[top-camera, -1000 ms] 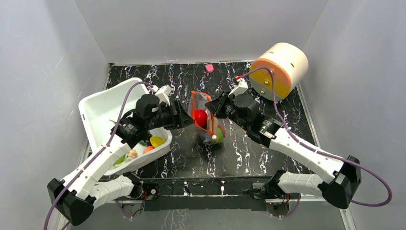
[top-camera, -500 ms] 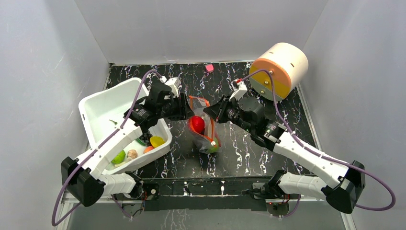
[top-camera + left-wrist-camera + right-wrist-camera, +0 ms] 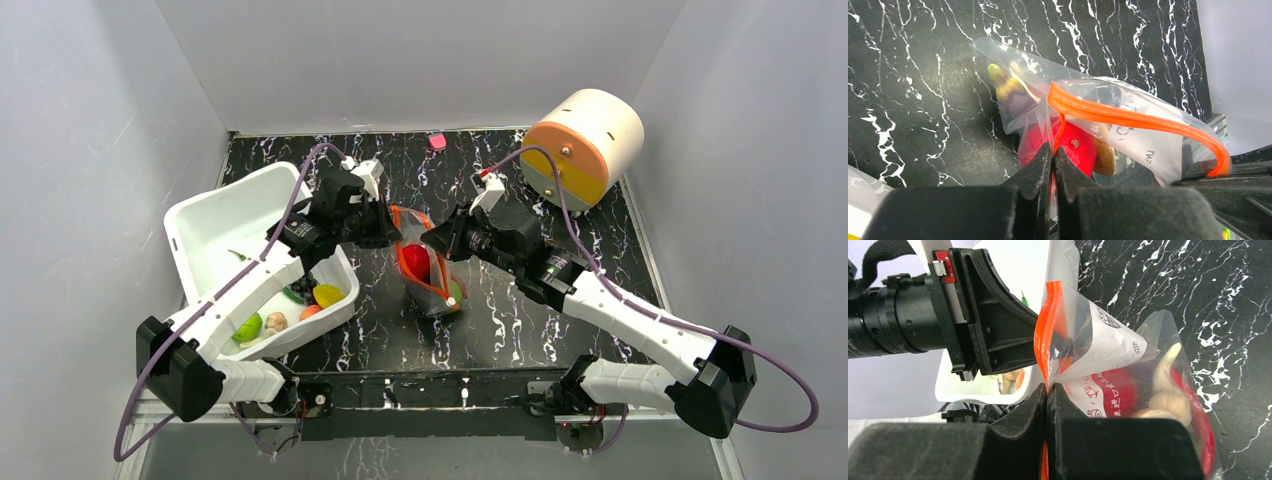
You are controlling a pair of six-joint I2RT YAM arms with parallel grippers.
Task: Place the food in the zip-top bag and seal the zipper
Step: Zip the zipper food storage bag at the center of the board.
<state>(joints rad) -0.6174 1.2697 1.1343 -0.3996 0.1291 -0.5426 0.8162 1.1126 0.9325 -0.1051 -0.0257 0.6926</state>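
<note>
Black marbled worktop [image 3: 520, 310] | zip-top bag [image 3: 432, 288] upright at centre, red apple [image 3: 418, 262] inside | left pincer [image 3: 1053, 150] and right pincer [image 3: 1046, 392] both clamped on the zipper [image 3: 1128, 120] from opposite sides, probably to hold the floppy mouth up and taut for sealing

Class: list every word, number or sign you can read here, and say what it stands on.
Red print with a fish drawing, on the zip-top bag's white label: too blurred to read.
Black round mark, same label: unreadable.
Black print, same label: too small.
Small white lettering, on the black parts of both arms: unreadable.

White tub [image 3: 225, 230] left, cream-orange drum [image 3: 590, 135] far right.
</note>
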